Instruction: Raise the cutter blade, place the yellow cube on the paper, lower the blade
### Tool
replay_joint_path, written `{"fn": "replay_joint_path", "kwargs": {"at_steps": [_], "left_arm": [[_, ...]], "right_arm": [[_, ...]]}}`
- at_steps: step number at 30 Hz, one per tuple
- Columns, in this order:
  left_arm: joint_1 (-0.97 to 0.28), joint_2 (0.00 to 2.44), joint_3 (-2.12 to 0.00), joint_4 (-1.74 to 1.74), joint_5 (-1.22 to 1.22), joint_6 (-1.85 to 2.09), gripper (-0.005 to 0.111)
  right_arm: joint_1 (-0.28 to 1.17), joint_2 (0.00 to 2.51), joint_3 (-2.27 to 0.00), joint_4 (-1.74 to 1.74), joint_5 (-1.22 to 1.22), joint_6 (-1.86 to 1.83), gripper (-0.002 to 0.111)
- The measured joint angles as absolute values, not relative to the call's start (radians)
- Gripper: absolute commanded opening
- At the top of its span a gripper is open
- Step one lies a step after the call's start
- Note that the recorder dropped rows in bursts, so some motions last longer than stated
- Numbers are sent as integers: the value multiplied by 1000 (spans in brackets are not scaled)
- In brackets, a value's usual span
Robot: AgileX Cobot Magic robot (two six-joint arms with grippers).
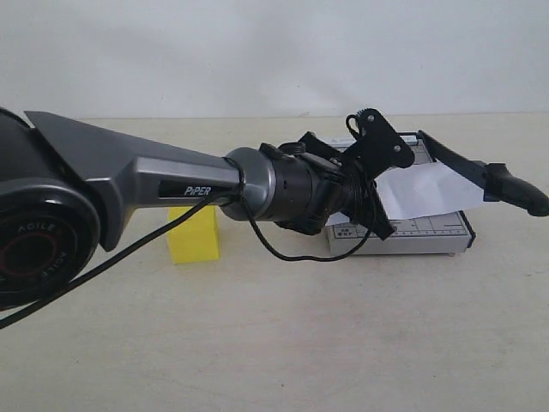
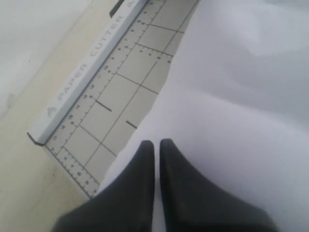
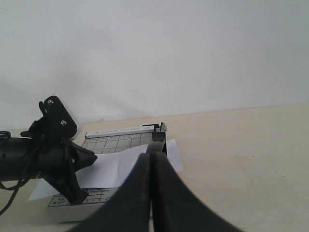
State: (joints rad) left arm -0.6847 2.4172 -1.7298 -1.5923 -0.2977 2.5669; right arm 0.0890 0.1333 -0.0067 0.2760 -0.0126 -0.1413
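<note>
The yellow cube (image 1: pixel 193 233) sits on the table, left of the grey trimmer board (image 1: pixel 429 232) and partly behind my left arm. The paper (image 1: pixel 425 190) lies across the board. The cutter blade (image 1: pixel 459 161) is raised at a slant, its thick handle out to the right. My left gripper (image 1: pixel 384 228) is shut and empty, its tips (image 2: pixel 157 142) hovering over the paper (image 2: pixel 231 96) near its edge. My right gripper (image 3: pixel 153 155) is shut, with its tips still short of the blade's handle end (image 3: pixel 158 144). It does not show in the exterior view.
My left arm (image 1: pixel 171 184) stretches low across the table from the left, with its cable (image 1: pixel 129 249) hanging in front of the cube. A white wall stands close behind the table. Bare table (image 3: pixel 241 159) lies right of the board.
</note>
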Motion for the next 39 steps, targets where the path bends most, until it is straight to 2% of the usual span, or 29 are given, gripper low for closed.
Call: {"fn": "replay_joint_path", "kwargs": {"at_steps": [8, 18, 27, 30, 37, 39], "left_arm": [[-685, 2310, -1686, -1709, -333, 2680, 4], [-680, 1997, -1391, -1731, -375, 2716, 4], [-535, 1786, -1124, -1732, -392, 2434, 6], [-511, 1762, -1089, -1737, -405, 2378, 18], [-508, 1718, -1076, -1737, -530, 2295, 71], [-508, 1716, -1076, -1737, -580, 2268, 75]], "right_arm": [[89, 133, -7, 276, -13, -141, 0], [89, 133, -7, 276, -13, -141, 0], [89, 133, -7, 276, -13, -141, 0], [89, 133, -7, 276, -13, -141, 0], [89, 119, -7, 276, -13, -141, 0], [89, 100, -5, 276, -13, -141, 0]]}}
